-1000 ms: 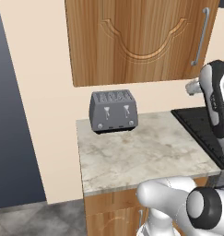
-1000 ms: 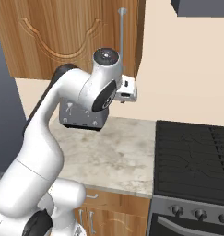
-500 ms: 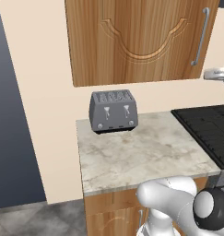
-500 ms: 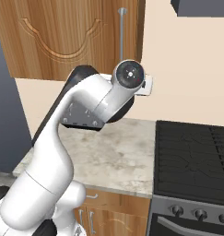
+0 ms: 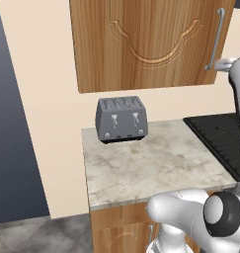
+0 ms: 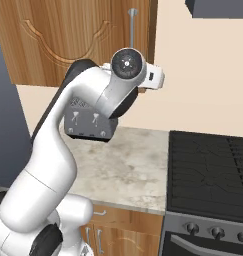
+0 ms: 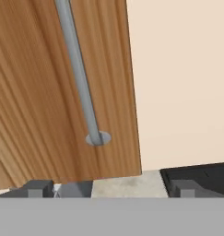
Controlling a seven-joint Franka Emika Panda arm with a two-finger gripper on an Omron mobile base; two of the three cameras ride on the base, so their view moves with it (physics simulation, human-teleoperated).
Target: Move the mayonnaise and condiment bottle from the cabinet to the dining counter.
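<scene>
Wooden cabinet [image 5: 151, 44] is shut, so the jar and bottle are hidden. Since a second ago the arm has swung right and up; the gripper [image 7: 111, 189], jaws wide and empty, now faces the lower end of the handle [image 7: 79, 73]. Toaster [image 5: 121, 119] sits unmoved at the counter's [image 5: 156, 163] back edge.

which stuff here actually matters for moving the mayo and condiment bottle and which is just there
Part of the job:
- cabinet, door closed
- its bar handle
- gripper, open, facing the handle

Just there:
- toaster
- small marble counter
- stove
</scene>
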